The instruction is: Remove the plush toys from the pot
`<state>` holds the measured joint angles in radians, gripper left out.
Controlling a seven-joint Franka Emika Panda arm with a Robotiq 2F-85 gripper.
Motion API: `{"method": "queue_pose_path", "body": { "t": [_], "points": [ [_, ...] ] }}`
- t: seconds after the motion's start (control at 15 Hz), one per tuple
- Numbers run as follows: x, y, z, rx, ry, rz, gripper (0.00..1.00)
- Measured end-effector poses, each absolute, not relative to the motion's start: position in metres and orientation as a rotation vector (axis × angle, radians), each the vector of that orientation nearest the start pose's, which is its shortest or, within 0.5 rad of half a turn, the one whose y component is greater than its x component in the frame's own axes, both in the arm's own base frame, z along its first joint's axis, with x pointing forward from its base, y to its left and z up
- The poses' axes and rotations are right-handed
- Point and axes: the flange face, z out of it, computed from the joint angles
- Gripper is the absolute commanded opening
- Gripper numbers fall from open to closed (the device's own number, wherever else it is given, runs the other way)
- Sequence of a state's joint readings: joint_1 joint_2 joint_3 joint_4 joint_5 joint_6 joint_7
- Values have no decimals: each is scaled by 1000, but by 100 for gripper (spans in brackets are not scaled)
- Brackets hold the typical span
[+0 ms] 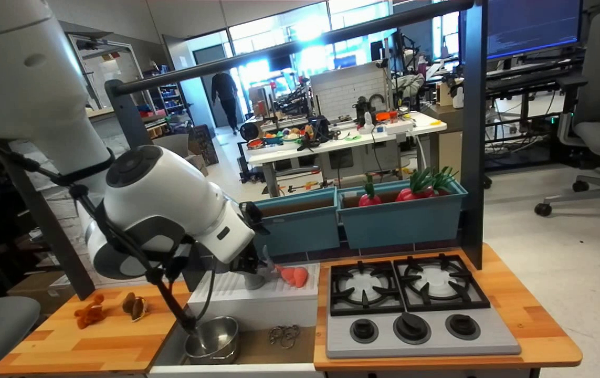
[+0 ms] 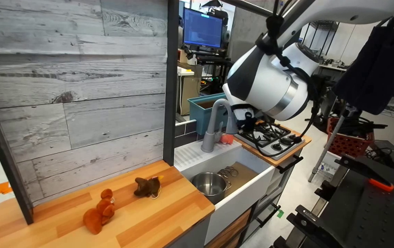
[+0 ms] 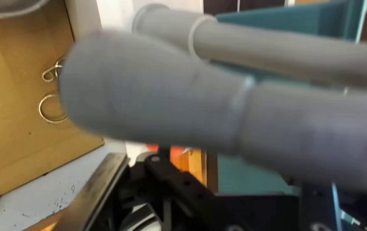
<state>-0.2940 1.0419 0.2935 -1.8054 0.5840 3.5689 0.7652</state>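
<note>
A silver pot [image 1: 213,338] stands upright in the sink; in an exterior view [image 2: 210,186] no toy shows inside it. Its rim shows in the wrist view [image 3: 13,12]. An orange-brown plush toy [image 1: 90,312] and a dark brown plush toy [image 1: 135,306] lie on the wooden counter beside the sink; they also show in an exterior view as the orange-brown toy [image 2: 101,212] and dark toy [image 2: 147,187]. My gripper [image 3: 226,168] is by the grey faucet [image 3: 157,93], above the sink's back ledge, apart from pot and toys. Its fingers spread wide with nothing seen between; the tips are hidden behind the faucet.
The faucet [image 2: 212,127] stands close to the gripper. A coral-red object [image 1: 293,275] lies on the back ledge. Metal rings [image 1: 284,334] lie in the sink. Blue-green planters [image 1: 300,226] hang behind, and a stove [image 1: 420,310] stands beside the sink.
</note>
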Motion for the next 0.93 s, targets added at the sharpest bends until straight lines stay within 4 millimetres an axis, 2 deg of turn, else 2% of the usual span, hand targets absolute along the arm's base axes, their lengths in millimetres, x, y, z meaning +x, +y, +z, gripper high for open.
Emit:
{"method": "queue_pose_path", "body": {
  "t": [0.2, 0.4, 0.73, 0.93],
  "points": [
    [627, -56, 51, -1922, 1841, -691, 100],
    [628, -69, 51, -1962, 1778, -610, 100],
    [626, -76, 53, -1953, 1771, -600, 100],
    [630, -77, 71, -1916, 1736, -618, 100]
  ]
}}
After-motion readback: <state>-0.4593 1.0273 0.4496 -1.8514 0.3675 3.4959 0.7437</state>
